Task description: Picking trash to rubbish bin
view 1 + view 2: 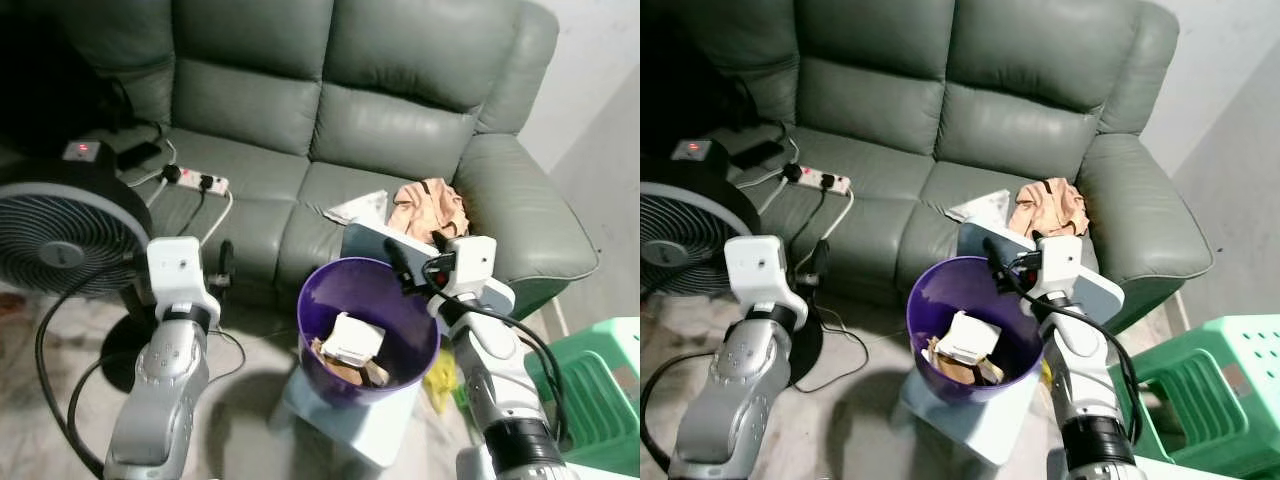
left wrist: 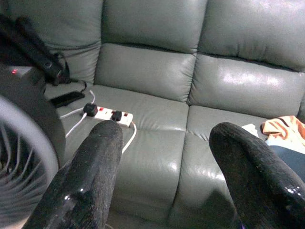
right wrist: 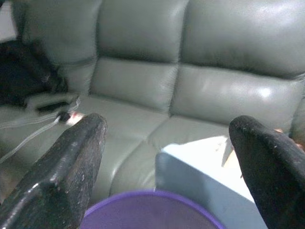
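Trash (image 1: 352,340), paper and cardboard scraps, lies inside the purple bin (image 1: 330,295), which stands on a small stool just in front of the grey sofa (image 1: 400,120). Right gripper (image 3: 164,157) hangs over the bin's far rim, fingers spread wide and empty. Left gripper (image 2: 174,167), beside the bin near the fan (image 1: 60,230), is also wide open, holding nothing.
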Tool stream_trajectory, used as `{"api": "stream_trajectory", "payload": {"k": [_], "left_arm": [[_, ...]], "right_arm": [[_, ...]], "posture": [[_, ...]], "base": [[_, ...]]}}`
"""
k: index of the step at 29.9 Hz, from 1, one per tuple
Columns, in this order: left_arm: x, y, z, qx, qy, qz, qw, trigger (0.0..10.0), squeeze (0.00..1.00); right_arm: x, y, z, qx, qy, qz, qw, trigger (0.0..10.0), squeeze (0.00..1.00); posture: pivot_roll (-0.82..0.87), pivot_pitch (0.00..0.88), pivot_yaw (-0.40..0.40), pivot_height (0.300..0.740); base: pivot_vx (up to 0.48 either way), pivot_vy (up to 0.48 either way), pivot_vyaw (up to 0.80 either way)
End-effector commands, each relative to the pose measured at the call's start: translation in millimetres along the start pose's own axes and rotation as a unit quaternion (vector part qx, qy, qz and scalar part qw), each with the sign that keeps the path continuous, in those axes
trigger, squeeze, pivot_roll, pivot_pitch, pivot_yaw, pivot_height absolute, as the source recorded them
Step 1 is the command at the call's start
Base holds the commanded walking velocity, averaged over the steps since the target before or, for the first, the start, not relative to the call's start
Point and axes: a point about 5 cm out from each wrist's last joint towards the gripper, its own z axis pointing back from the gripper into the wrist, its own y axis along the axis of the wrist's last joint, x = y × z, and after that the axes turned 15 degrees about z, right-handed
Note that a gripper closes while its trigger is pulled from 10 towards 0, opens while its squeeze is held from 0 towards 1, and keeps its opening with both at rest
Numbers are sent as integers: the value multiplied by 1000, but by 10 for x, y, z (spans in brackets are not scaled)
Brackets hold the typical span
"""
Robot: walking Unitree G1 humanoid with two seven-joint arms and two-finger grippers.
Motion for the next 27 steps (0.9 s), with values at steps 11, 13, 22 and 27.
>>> {"api": "stream_trajectory", "payload": {"k": [11, 13, 22, 27], "left_arm": [[-59, -11, -409, -4, -6, -11, 1000, 10000, 0], [-21, 18, -454, 2, -13, -5, 1000, 10000, 0], [-21, 46, -619, 8, -10, 20, 1000, 10000, 0], [-1, 60, -650, 13, -26, 22, 999, 10000, 0]], "right_arm": [[128, 26, 239, -3, -95, 16, 995, 10000, 0], [131, 40, 262, 3, -105, 15, 994, 10000, 0], [5, 20, 209, -21, -105, 25, 994, 10000, 0], [-15, 20, 168, -29, -107, 34, 993, 10000, 0]], "posture": [[-23, 0, -19, 740], [-29, 0, -18, 740], [-45, 0, -8, 740], [-42, 0, -2, 740]], "base": [[0, 0, 0], [0, 0, 0], [0, 0, 0], [0, 0, -655]]}}
